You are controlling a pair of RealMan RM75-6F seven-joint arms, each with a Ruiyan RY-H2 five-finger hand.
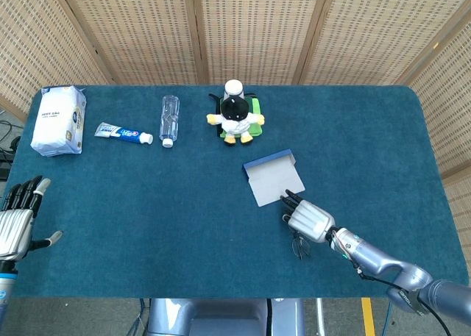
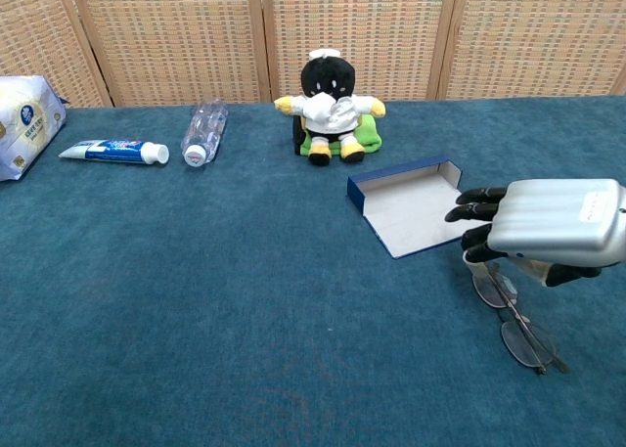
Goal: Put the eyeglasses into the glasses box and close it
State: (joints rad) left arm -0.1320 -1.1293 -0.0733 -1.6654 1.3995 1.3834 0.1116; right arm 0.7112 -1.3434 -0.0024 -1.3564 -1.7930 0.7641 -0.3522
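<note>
At centre frame we see the glasses box open and bare inside, our right hand, fingers apart, hovering over the eyeglasses lower right.

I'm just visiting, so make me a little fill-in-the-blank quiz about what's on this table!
The eyeglasses lie on the ____, outside the glasses box.
The glasses box stands ____.
The right robot hand hovers over the ____.
Beside the water bottle lies a tube of ____.

Missing words: table; open; eyeglasses; toothpaste
</note>
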